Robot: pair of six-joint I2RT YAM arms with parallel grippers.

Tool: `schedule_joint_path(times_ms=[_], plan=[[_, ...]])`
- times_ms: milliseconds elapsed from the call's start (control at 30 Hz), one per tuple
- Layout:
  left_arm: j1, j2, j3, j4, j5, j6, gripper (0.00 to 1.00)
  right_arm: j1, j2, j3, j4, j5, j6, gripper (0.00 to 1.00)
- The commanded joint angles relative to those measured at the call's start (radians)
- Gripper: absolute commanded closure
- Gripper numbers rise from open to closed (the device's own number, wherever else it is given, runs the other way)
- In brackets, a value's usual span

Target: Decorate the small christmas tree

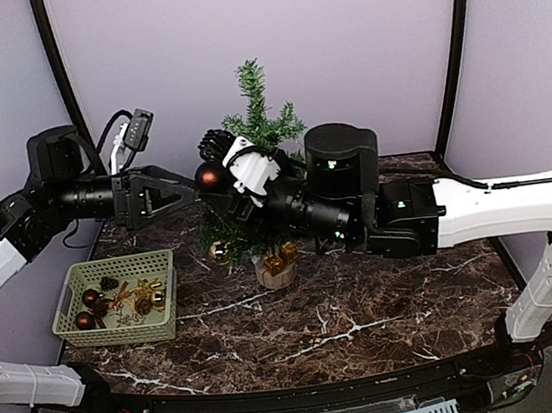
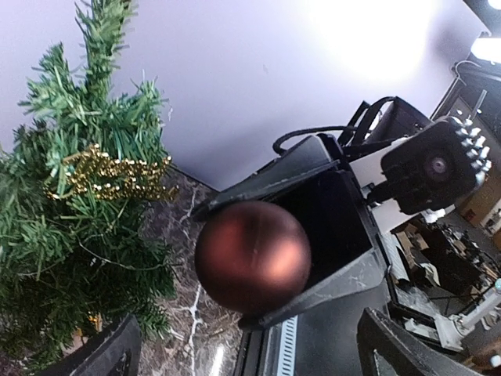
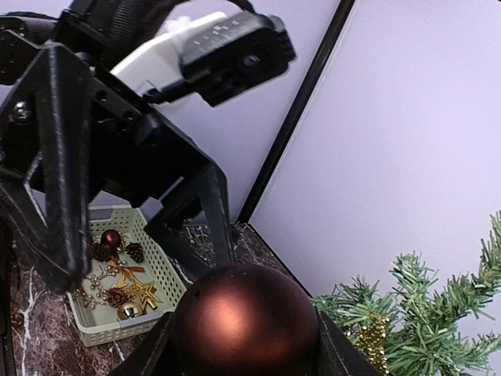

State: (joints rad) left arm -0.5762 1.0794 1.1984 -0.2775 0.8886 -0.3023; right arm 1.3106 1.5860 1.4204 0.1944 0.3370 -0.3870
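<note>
The small christmas tree point(image 1: 258, 118) stands at the back middle of the marble table on a pale stump base point(image 1: 276, 273), with a gold bead string point(image 2: 109, 174) on its branches. Just left of the tree, in the air, my right gripper point(image 1: 216, 180) is shut on a matte brown ball point(image 1: 210, 177). The ball point(image 3: 244, 317) fills the space between its fingers. My left gripper point(image 1: 191, 190) faces it from the left and stands open, its fingers point(image 2: 109, 354) wide apart and clear of the ball point(image 2: 252, 257).
A pale green basket point(image 1: 158, 264) at the left front holds brown balls, pine cones, a gold star point(image 3: 142, 293) and other gold trinkets. Small gold ornaments point(image 1: 280, 258) hang low by the tree's base. Purple walls close in behind.
</note>
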Motion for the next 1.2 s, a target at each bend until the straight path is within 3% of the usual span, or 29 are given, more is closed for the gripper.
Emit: schedule_joint_path(times_ms=[0,200,400,733,1033,1167], plan=[[-0.002,-0.085,-0.113,0.240,-0.141,-0.043,0.01,0.006,-0.037,0.001,0.072,0.102,0.026,0.52],[-0.004,-0.061,-0.194,0.426,-0.076,-0.118,0.06,-0.009,-0.043,0.025,0.119,0.130,0.041,0.52],[-0.007,-0.004,-0.213,0.544,-0.033,-0.178,0.25,-0.028,-0.009,0.075,0.151,0.138,0.050,0.54],[-0.013,0.083,-0.195,0.742,0.038,-0.278,0.43,-0.062,0.034,0.144,0.175,0.133,0.082,0.55],[-0.021,0.148,-0.159,0.853,0.087,-0.341,0.42,-0.076,0.047,0.159,0.188,0.103,0.114,0.55],[-0.025,0.164,-0.148,0.871,0.094,-0.349,0.47,-0.081,0.049,0.159,0.189,0.097,0.124,0.55]])
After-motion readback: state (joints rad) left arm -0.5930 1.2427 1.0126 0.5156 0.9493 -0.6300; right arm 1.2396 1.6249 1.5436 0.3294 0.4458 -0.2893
